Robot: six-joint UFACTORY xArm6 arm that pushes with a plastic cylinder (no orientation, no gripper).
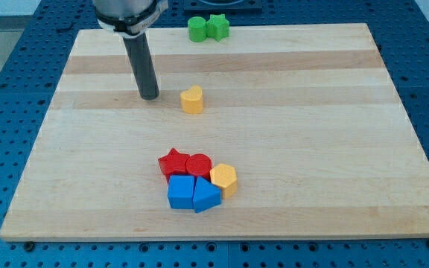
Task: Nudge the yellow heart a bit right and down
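The yellow heart [191, 99] stands on the wooden board [311, 112] a little above the middle. My tip [149, 96] rests on the board just to the view's left of the heart, with a small gap between them. The dark rod rises from the tip toward the view's top left.
A green cylinder [197, 29] and a green star [217, 27] touch at the board's top edge. Below the middle sits a tight cluster: red star [173, 162], red cylinder [199, 165], yellow hexagon [223, 179], blue cube [181, 192], blue wedge-like block [205, 195].
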